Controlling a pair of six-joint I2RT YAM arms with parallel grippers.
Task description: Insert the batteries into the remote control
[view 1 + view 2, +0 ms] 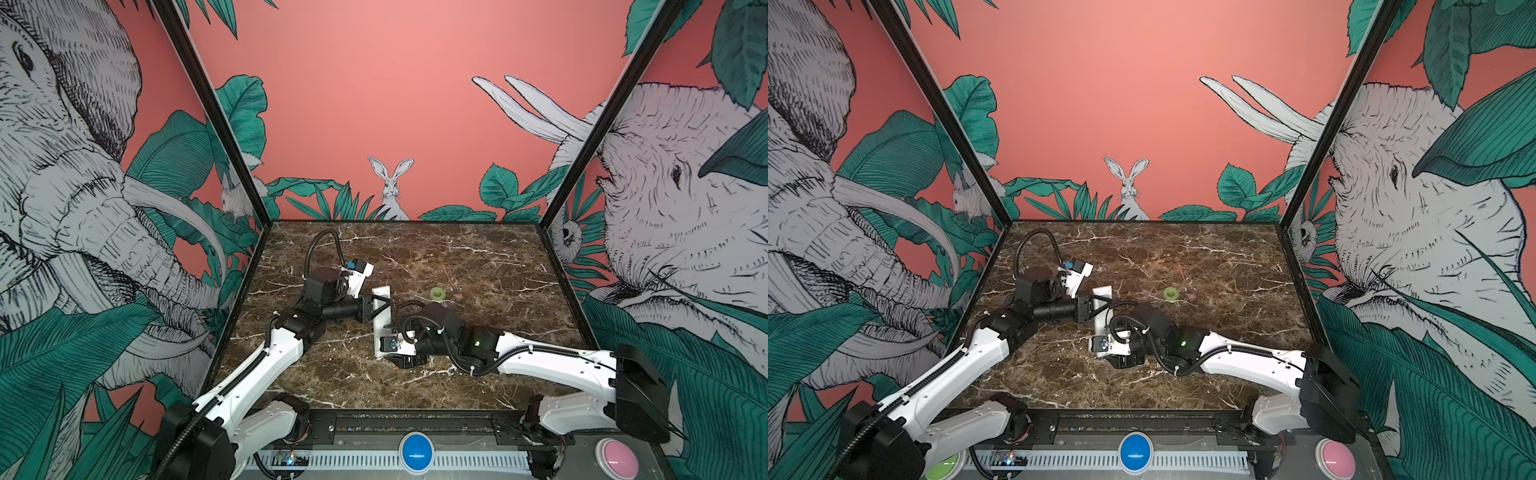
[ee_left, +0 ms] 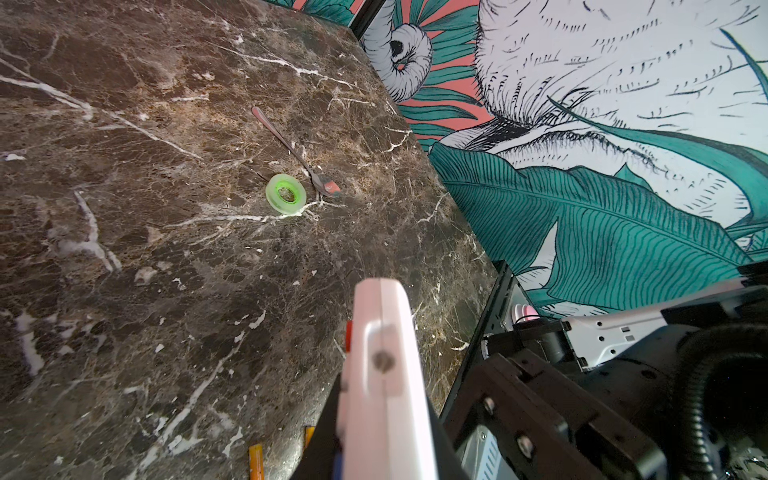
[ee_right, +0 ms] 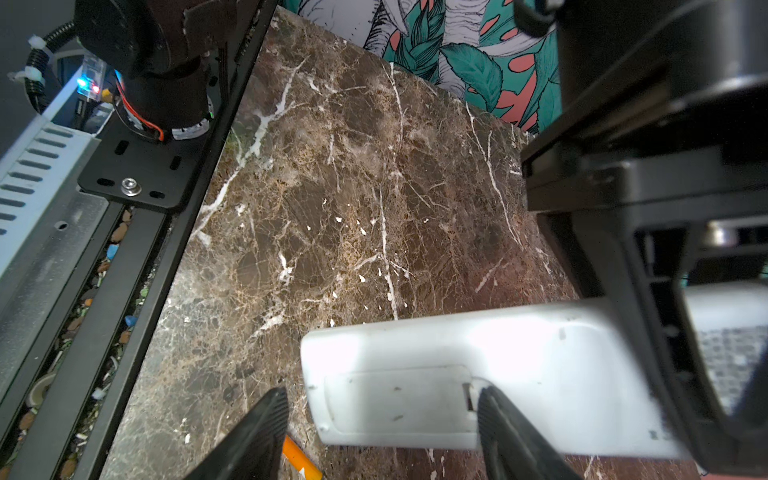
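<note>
Remote control (image 1: 380, 328) between left fingers (image 1: 367, 308)

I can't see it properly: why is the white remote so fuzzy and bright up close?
Left wrist view: the remote control is too near the lens, so it blurs, while the green roll farther off is sharp. Right wrist view: light glares off its white back, washing it out.

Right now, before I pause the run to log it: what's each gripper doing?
Left gripper: shut on the remote control.
Right gripper: jaws open, straddling the battery cover, holding nothing.
</note>
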